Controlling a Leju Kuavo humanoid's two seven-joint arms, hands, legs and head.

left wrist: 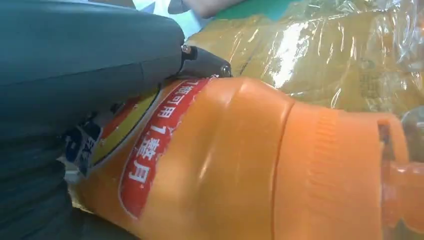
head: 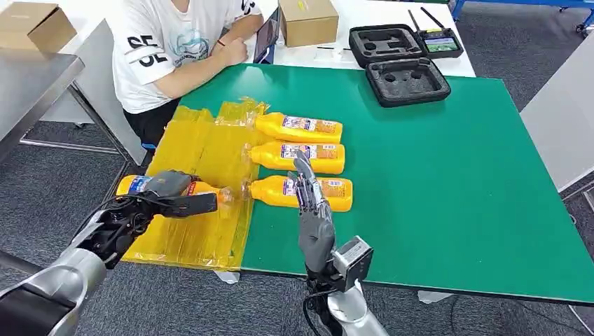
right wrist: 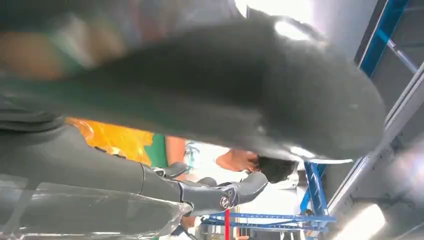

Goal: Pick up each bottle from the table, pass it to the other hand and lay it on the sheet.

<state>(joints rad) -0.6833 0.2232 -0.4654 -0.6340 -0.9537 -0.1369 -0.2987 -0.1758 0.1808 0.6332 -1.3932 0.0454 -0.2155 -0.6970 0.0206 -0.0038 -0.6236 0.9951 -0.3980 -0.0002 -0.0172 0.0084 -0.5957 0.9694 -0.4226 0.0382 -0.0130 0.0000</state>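
Left hand (head: 168,187) is open against one bottle (head: 203,189) on the sheet (head: 203,150); right hand (head: 312,210), fingers spread and empty, is hovering above three waiting bottles (head: 301,157).

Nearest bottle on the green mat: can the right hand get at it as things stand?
Probably yes. The right hand hangs open directly over the nearest bottle, fingers extended, holding nothing. No other object lies between them, and the left hand is off over the yellow sheet open against another bottle.
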